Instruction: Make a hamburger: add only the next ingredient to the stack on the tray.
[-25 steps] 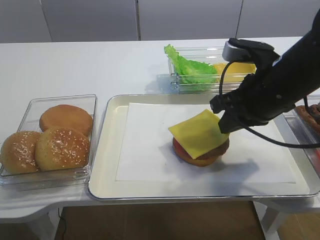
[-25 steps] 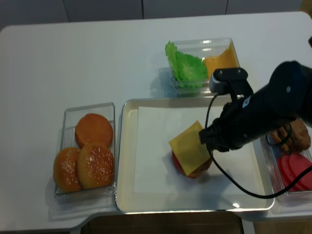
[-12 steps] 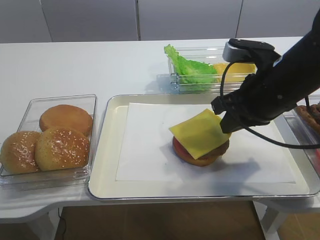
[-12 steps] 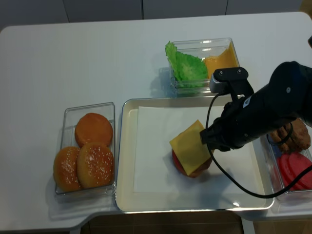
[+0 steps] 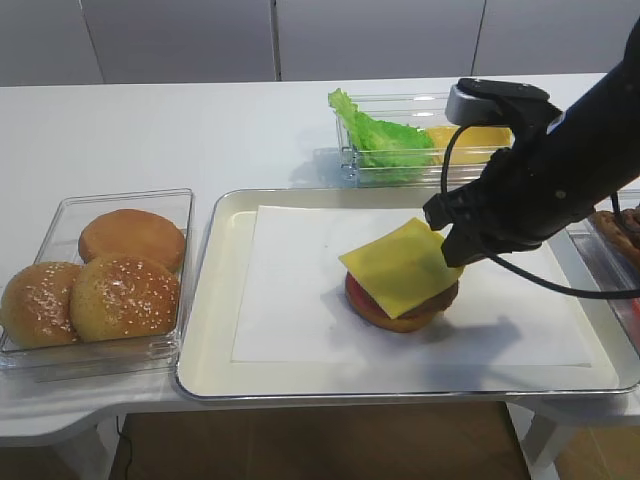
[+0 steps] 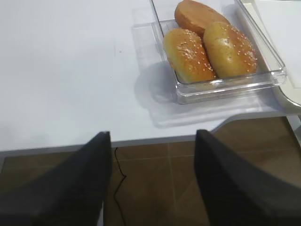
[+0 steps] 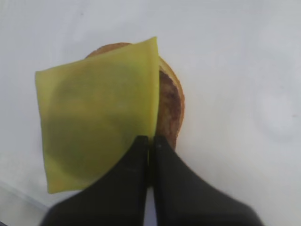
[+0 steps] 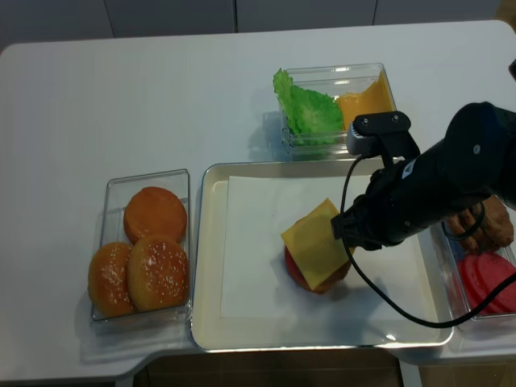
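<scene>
So my right gripper (image 7: 150, 141) has its jaws pinched tight on one corner of the cheese slice (image 7: 96, 110), which hangs over the stack (image 5: 402, 300) on the tray (image 5: 215, 350), shifted off to one side. If I let go now it probably lands crooked, or sticks to me and drags off the patty (image 7: 169, 106).

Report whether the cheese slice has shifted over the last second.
Yes, barely: the cheese slice, pinched by the right gripper, crept slightly right relative to the tray, over the stack.
</scene>
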Robot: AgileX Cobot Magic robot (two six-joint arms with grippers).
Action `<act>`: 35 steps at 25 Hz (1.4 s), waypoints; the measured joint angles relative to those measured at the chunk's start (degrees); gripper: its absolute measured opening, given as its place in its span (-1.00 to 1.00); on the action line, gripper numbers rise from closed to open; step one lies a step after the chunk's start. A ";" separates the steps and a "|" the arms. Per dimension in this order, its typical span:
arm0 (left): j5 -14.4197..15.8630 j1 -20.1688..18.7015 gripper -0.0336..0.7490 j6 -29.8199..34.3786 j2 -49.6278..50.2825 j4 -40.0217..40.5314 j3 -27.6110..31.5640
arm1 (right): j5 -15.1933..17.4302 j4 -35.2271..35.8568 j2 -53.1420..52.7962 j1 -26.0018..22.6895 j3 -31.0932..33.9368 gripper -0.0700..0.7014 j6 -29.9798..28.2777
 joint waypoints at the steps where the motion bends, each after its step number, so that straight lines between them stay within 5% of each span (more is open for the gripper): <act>1: 0.00 0.00 0.15 0.00 0.00 0.00 0.00 | 0.00 0.00 0.00 0.00 0.00 -0.79 0.00; 4: 0.00 0.00 0.15 0.00 0.00 0.00 0.00 | 0.00 -0.21 0.00 0.00 0.00 -0.70 0.29; 10: 0.00 0.00 0.15 0.00 0.00 0.00 0.00 | 0.12 -0.72 0.00 0.00 0.00 0.03 1.81; 13: 0.00 0.00 0.15 0.00 0.00 0.00 0.00 | 0.21 -1.43 0.00 0.00 0.00 0.23 2.41; 21: 0.00 0.00 0.15 0.00 0.00 0.00 0.00 | 1.90 -9.10 -3.02 0.00 -1.10 0.29 7.10; 27: 0.00 0.00 0.15 0.00 0.00 0.00 0.00 | 11.11 -23.53 -4.44 0.00 -5.01 0.29 15.94; 35: 0.00 0.00 0.15 0.00 0.00 0.00 0.00 | 16.58 -24.98 -7.08 -3.47 -5.66 0.21 15.94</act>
